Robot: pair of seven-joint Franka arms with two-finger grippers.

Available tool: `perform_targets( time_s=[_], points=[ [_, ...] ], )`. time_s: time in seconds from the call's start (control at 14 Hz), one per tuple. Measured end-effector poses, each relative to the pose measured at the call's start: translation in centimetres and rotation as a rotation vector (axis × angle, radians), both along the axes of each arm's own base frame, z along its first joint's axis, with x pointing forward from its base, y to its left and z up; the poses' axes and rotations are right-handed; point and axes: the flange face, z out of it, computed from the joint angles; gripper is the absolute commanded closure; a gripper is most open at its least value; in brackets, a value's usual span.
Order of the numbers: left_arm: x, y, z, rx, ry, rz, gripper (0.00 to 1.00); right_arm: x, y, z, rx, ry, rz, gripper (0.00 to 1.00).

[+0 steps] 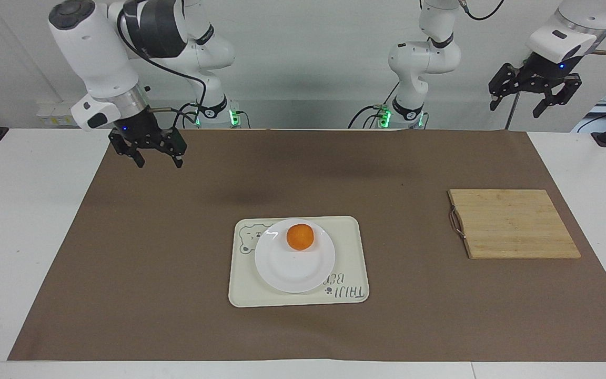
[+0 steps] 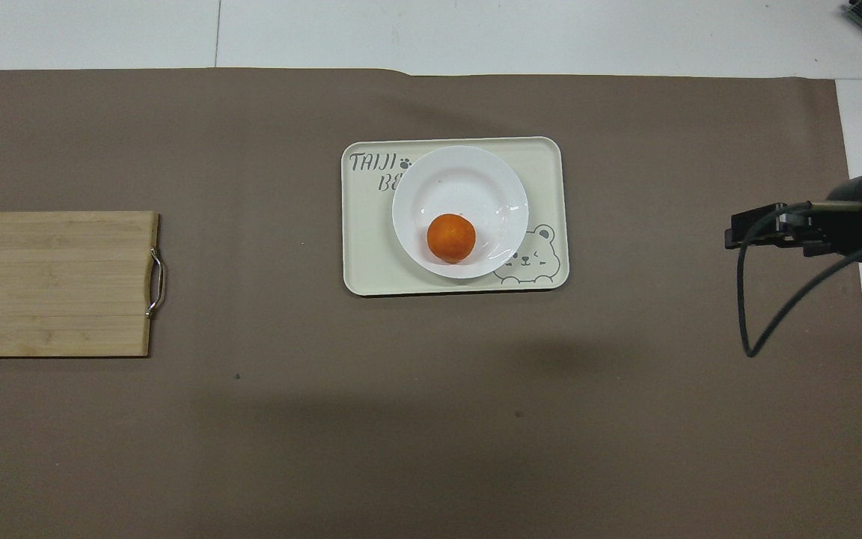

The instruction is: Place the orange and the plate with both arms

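The orange is cradled in the plate on the tray, mid-mat; both grippers, left and right, are held open, raised, empty.

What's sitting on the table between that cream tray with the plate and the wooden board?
Nothing: between the tray and the wooden board only bare brown mat shows, in both the facing and overhead views.
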Motion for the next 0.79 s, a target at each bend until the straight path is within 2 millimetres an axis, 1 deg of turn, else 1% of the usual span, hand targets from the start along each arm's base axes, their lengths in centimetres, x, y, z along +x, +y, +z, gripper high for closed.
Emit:
perform_targets(
  time_s=[0.14,0.22,0.36,0.57,0.72,0.79],
  points=[
    [0.0,0.0,0.0,0.000,0.000,0.000,0.00,-1.3,-0.9,2.1,0.003,0.044,-0.010,0.00],
    [0.0,0.0,0.0,0.000,0.000,0.000,0.00,-1.7,-1.1,2.7,0.004,0.048,-0.011,0.00],
    [0.0,0.0,0.0,0.000,0.000,0.000,0.00,-2.3,-1.3,3.0,0.005,0.055,-0.014,0.00],
    [0.0,0.0,0.0,0.000,0.000,0.000,0.00,-2.7,-2.5,2.7,-0.008,0.064,-0.032,0.00],
    [0.0,0.0,0.0,0.000,0.000,0.000,0.00,-2.7,-2.4,2.8,-0.024,0.063,-0.027,0.00],
    [0.0,0.0,0.0,0.000,0.000,0.000,0.00,-2.8,-2.1,3.2,-0.027,0.055,-0.022,0.00]
  ],
)
